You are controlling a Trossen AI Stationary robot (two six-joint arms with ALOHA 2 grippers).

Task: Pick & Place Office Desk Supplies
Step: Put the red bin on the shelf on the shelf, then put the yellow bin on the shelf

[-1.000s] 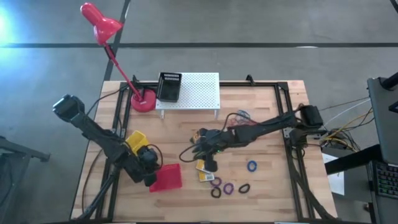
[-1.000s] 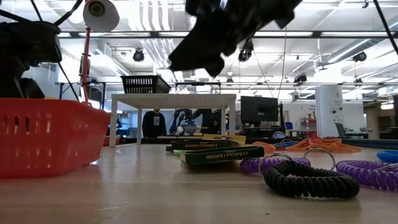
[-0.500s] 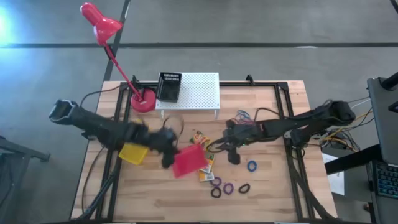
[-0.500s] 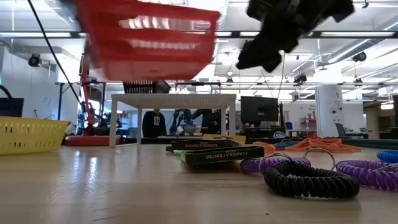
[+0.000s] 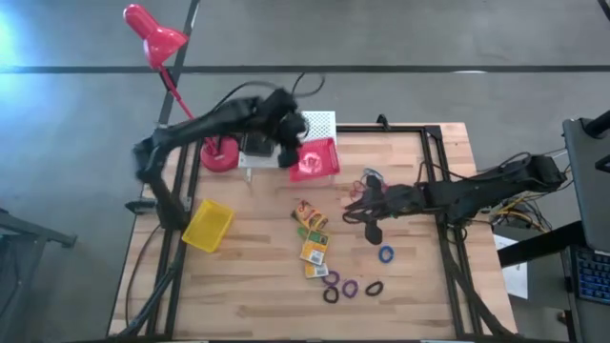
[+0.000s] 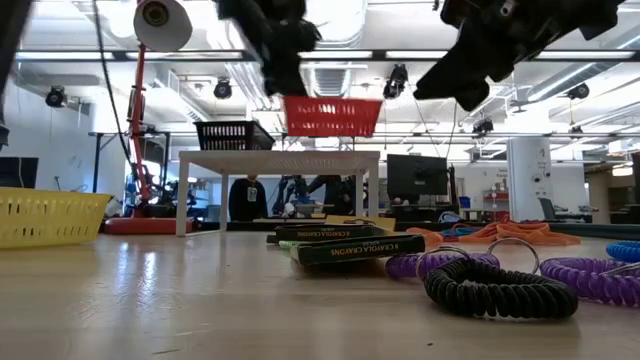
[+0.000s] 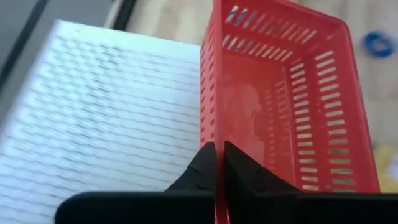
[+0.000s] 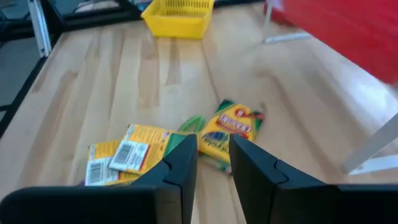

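Your left tool (image 7: pixel 217 163) is clamping the red basket's (image 5: pixel 315 159) rim, holding it over the white stand's (image 5: pixel 318 123) right edge. Your right tool (image 8: pixel 213 163) is hovering, fingers apart, near the crayon boxes (image 5: pixel 313 238) mid-tabletop (image 5: pixel 248 276).

Readable print: only the crayon boxes carry any

In the low view, the long side of the front crayon box (image 6: pixel 355 248) shows white lettering that reads as "Crayola Crayons", with a few smaller characters before it too small to make out; the box stacked behind it (image 6: pixel 322 232) carries a similar line, too faint to read surely. In the right wrist view, a yellow crayon box (image 8: pixel 231 127) shows a printed front that stays blurred, and the box lying nearest (image 8: pixel 124 156) shows a white barcode label whose digits cannot be read.
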